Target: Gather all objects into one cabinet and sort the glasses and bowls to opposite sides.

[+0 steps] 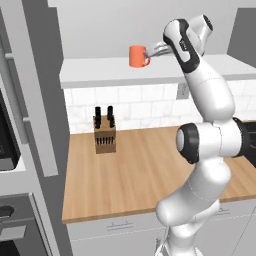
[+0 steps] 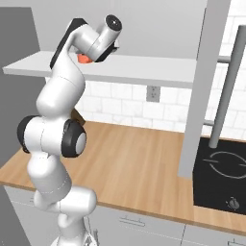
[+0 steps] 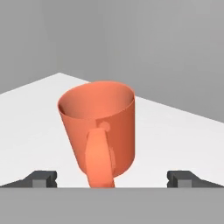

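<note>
The orange mug point(image 1: 137, 56) stands upright on the white shelf point(image 1: 100, 70) of the grey wall cabinet, with its handle turned toward my hand. My gripper point(image 1: 152, 50) is level with the mug, just right of it, and open. In the hand view the mug point(image 3: 98, 127) is close, and its handle lies between the two widely spread fingertips point(image 3: 43, 178) of the gripper point(image 3: 113, 180) without touching either. From the right base view a sliver of the mug point(image 2: 83, 58) shows behind my wrist. The cabinet's slab door point(image 2: 199, 91) stands swung out, with its long bar handle point(image 2: 227, 86).
A knife block point(image 1: 105, 134) stands on the wooden counter point(image 1: 145, 170) below the shelf, against the tiled wall. A black cooktop point(image 2: 221, 178) lies at the counter's right end. Another open door point(image 1: 35, 100) and an oven point(image 1: 10, 145) stand on the left.
</note>
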Robot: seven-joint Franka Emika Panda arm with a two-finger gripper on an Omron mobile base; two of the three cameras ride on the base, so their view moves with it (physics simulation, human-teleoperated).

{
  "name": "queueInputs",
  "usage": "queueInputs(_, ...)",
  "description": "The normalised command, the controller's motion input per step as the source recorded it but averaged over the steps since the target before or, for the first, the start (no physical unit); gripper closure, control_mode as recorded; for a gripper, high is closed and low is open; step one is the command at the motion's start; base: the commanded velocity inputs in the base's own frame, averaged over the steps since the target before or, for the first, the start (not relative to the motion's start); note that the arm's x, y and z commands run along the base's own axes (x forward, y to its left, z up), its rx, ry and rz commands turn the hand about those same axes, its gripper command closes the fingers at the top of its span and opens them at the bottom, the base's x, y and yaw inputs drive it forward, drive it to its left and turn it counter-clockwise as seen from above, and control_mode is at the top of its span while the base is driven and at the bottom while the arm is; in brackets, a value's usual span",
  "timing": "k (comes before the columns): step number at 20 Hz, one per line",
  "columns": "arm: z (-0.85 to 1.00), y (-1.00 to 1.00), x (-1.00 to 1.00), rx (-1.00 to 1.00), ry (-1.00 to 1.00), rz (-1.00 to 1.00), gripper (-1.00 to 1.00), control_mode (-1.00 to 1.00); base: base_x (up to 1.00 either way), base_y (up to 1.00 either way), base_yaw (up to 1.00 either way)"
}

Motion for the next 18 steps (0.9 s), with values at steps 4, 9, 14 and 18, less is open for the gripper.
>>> queueInputs(4,-0.24,0.2,0.21,0.0,0.0,0.0,-1.0,-1.0,0.0,0.0,0.0)
queueInputs(9,-0.19,0.18,0.24,0.0,0.0,0.0,-1.0,-1.0,0.0,0.0,0.0)
queueInputs(14,-0.14,0.09,0.21,0.0,0.0,0.0,1.0,-1.0,0.0,0.0,0.0)
queueInputs(18,-0.04,0.06,0.21,0.0,0.0,0.0,1.0,-1.0,0.0,0.0,0.0)
